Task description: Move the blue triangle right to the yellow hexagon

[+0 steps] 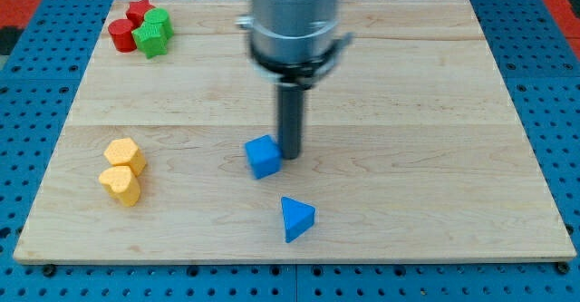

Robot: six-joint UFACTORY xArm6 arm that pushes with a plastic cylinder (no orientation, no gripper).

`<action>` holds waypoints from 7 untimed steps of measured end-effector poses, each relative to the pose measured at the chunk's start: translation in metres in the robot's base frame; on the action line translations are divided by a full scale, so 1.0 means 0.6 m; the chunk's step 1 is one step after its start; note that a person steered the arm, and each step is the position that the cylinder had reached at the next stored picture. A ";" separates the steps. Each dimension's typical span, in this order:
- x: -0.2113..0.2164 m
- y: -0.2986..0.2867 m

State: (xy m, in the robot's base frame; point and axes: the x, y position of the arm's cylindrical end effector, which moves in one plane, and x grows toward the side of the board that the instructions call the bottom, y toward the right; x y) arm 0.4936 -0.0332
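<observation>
The blue triangle lies near the view's bottom, a little right of centre. The yellow hexagon sits at the view's left, with a second yellow block touching it just below. My tip is on the board at the right edge of a blue cube, touching or nearly touching it. The tip is above the blue triangle, about a block's width away, and far right of the yellow hexagon.
At the view's top left stand a red cylinder, a red star-like block, a green block and a green star-like block, clustered together. The wooden board lies on a blue pegboard surface.
</observation>
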 end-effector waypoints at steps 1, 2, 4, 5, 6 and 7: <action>0.024 -0.122; 0.024 -0.149; 0.011 -0.038; 0.009 0.151; 0.085 0.232; 0.155 0.230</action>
State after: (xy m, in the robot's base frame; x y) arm 0.5868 0.1048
